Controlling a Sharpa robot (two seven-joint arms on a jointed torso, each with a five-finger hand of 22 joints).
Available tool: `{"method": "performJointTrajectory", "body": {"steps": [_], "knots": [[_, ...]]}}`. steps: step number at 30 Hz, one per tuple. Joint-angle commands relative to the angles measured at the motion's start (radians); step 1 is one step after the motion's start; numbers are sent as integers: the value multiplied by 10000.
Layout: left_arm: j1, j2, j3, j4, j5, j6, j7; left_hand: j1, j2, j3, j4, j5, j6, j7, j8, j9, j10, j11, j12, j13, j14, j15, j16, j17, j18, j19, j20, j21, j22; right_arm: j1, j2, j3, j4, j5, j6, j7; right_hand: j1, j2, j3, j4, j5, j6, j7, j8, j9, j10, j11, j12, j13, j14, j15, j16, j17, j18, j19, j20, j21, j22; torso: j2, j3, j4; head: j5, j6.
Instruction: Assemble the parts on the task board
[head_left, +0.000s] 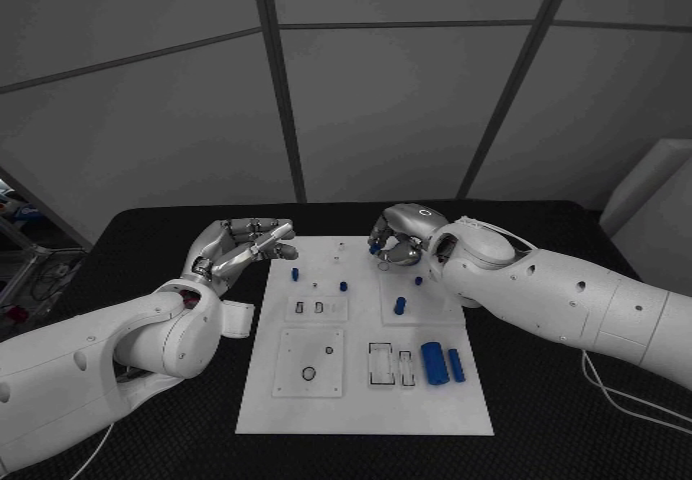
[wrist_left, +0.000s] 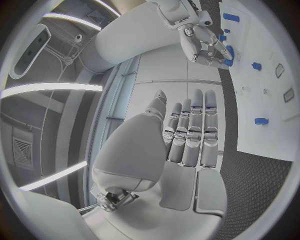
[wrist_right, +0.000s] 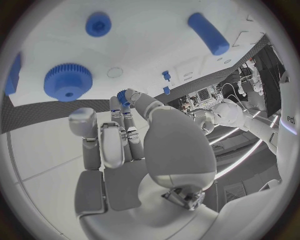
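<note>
Board: the white task board (head_left: 368, 400) lies flat in the middle of the black table (head_left: 577, 420), its long side running near to far.
Left hand: the left hand (head_left: 245, 245) hovers just off the board's far left corner, fingers stretched out side by side and holding nothing; the left wrist view shows them straight and empty (wrist_left: 190, 132).
Right hand: the right hand (head_left: 401, 240) hangs over the board's far right part, fingers curled, pinching a small blue part (wrist_right: 123, 96) at its fingertips.
Pegs: small blue pegs (head_left: 296, 272) stand on the far half of the board, between the two hands.
Cylinders: two blue cylinders (head_left: 434, 363) lie side by side near the right edge, on the near half.
Gear: a blue toothed gear (wrist_right: 67, 81) lies on the board beside the right hand, seen in the right wrist view.
</note>
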Motion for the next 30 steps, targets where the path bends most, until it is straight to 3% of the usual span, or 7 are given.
{"method": "performJointTrajectory", "body": {"steps": [1,7,11,18,30], "knots": [[18,1,11,10,-20,84,-13,-19,9,14,-68,-54,13,58,-59,-11,-27,43,-68,-13,-33,70,-36,16,-101,2,15,-1,-12,112,161,10,-109,174,-930,202,107,18,69,-14,-38,117,-22,34,112,121,-57,10,10,411,-71,50,19,-152,-37,-58,23,1,15,1,15,23,37],[20,36,11,-4,-20,83,-26,-19,10,13,-74,-54,9,63,-69,-11,-35,47,-79,-14,-36,73,-42,20,-102,0,17,-2,-14,189,708,11,-633,180,-1048,196,80,-27,83,-14,-107,110,-9,19,114,98,-43,-30,12,408,-64,50,8,-153,-53,-58,31,1,34,-23,39,9,72],[21,76,11,-21,-20,94,-33,-19,10,13,-74,-54,9,63,-69,-11,-35,47,-79,-14,-36,73,-42,20,-102,0,17,-2,-14,203,1070,10,-919,181,-1058,225,74,-36,92,-13,-127,100,-6,10,112,89,-39,-44,12,407,-61,51,7,-150,-66,-56,25,-14,51,-14,41,2,69],[34,115,12,-33,-20,103,-36,-19,10,13,-74,-54,9,63,-69,-11,-35,47,-79,-14,-36,73,-42,20,-102,0,17,-2,-14,214,1588,8,-1411,182,-833,261,65,-40,101,-8,-141,89,0,0,111,76,-32,-61,11,407,-58,52,4,-148,-76,-55,24,-23,83,-48,78,9,77],[61,117,14,-27,-20,90,-47,-19,10,13,-74,-54,9,63,-69,-11,-35,47,-79,-14,-36,73,-42,20,-102,0,17,-2,-14,217,1942,4,-1855,162,-316,150,21,-51,104,20,-177,74,9,-16,109,61,-21,-89,12,402,-47,44,-21,-143,-104,-48,13,-53,87,-14,47,73,-29]]}}
